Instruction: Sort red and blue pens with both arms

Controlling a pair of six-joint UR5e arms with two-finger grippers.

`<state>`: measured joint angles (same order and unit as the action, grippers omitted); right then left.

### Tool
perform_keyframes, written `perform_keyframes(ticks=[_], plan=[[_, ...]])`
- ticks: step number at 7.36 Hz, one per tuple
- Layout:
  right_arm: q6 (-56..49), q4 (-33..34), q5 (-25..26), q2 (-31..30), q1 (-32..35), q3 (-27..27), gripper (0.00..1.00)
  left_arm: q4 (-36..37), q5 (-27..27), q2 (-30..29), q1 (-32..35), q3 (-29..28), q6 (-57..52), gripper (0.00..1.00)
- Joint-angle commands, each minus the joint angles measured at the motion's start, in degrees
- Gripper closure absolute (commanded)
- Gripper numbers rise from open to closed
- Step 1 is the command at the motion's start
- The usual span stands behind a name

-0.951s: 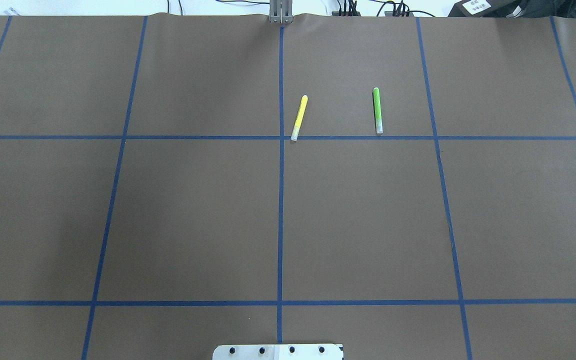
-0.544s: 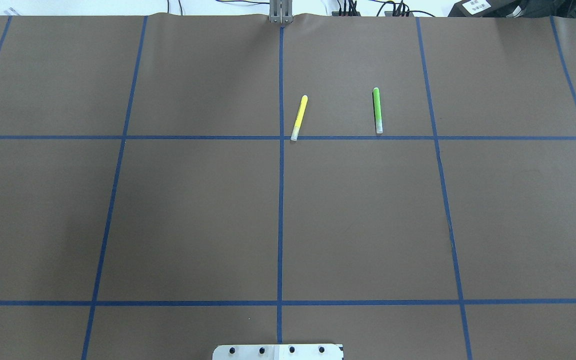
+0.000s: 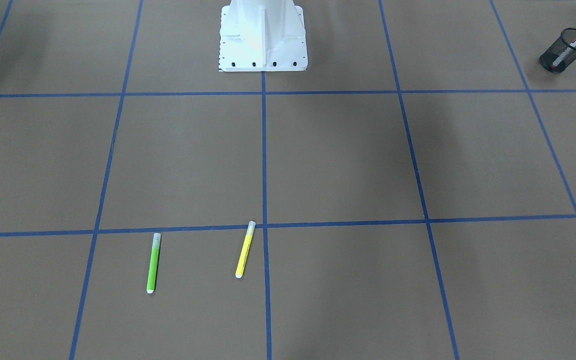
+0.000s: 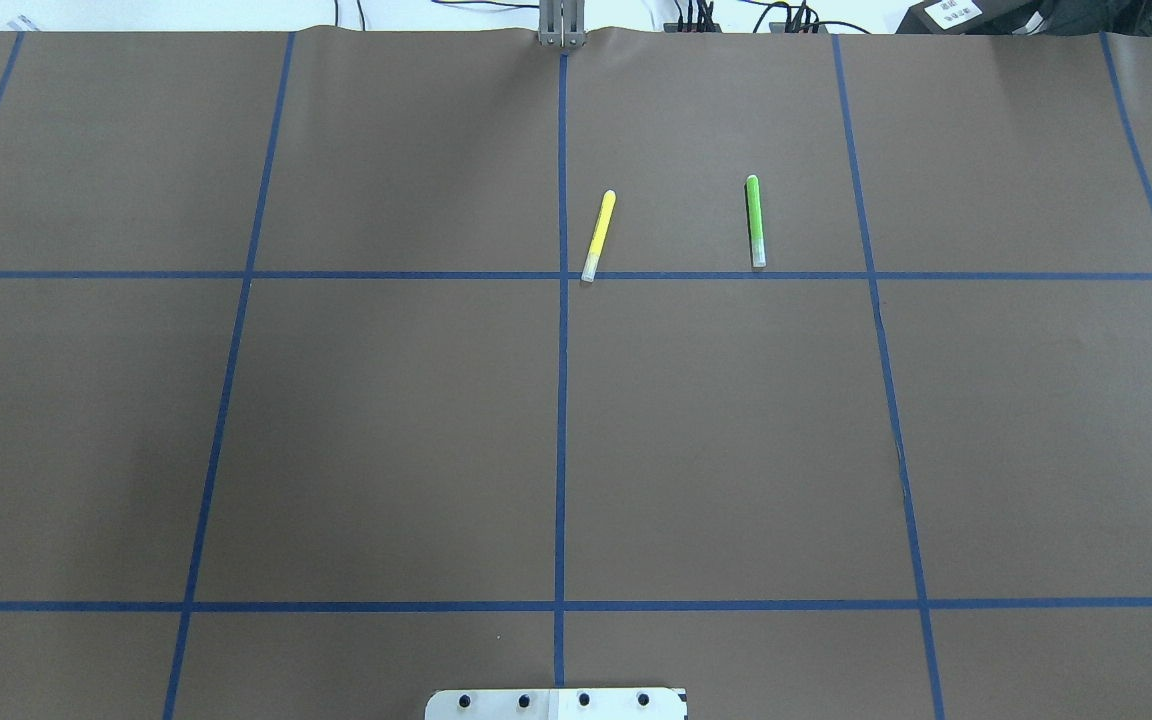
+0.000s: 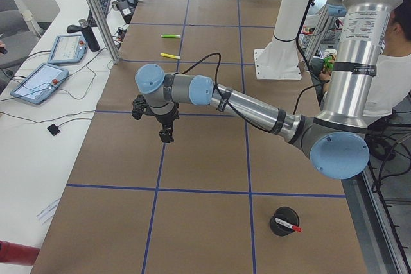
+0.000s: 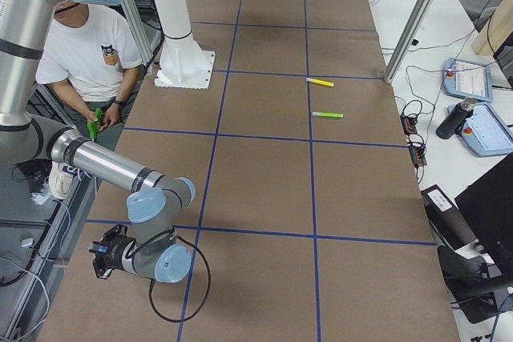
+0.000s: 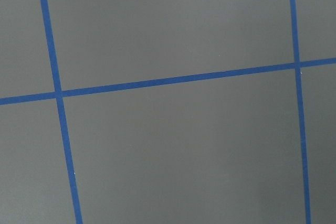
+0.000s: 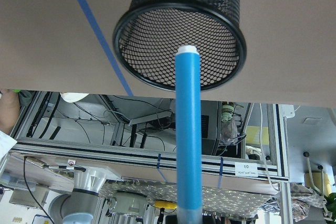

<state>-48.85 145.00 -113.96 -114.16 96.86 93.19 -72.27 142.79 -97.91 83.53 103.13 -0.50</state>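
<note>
The red pen stands in a black mesh cup at the table's end on my left; the exterior left view shows this red pen too. My left gripper hangs over bare table beyond that cup, and I cannot tell if it is open or shut. In the right wrist view the blue pen runs from the bottom edge up toward the mouth of a second mesh cup. My right gripper holds this pen, its fingers out of view.
A yellow marker and a lime-green marker lie on the far half of the brown mat. The white pedestal stands at the robot's edge. A seated person is beside the table. Blue tape lines grid the mat.
</note>
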Motion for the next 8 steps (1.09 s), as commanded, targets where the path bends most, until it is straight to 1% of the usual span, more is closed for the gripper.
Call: perform_keyframes(ticks=[1,2,4,5,6,7,8], plan=[[0.07,-0.16,-1.69,0.16,-0.09,-0.37,0.62,0.02,0.03,0.0,-0.03,-0.03,0.06,0.0],[0.16,-0.16,-1.88,0.34,-0.09,-0.37,0.59,0.02,0.03,0.0,0.05,0.05,0.06,0.0],[0.25,-0.24,-4.15,0.52,-0.09,-0.37,0.5,0.02,0.03,0.0,0.05,0.05,0.06,0.0],[0.33,-0.24,-4.25,0.86,-0.18,-0.37,0.42,0.11,0.03,0.09,0.05,-0.03,0.06,0.0],[0.68,-0.16,-4.25,1.91,-0.18,-0.37,0.42,0.11,0.03,0.09,0.05,-0.12,0.06,0.0],[0.69,-0.24,-4.42,3.58,-0.18,-0.37,0.4,0.2,0.03,0.09,0.05,-0.12,0.06,0.0],[0.6,-1.55,-6.86,5.68,-0.09,-0.29,0.31,0.2,0.03,0.0,0.05,-0.04,0.06,0.0]])
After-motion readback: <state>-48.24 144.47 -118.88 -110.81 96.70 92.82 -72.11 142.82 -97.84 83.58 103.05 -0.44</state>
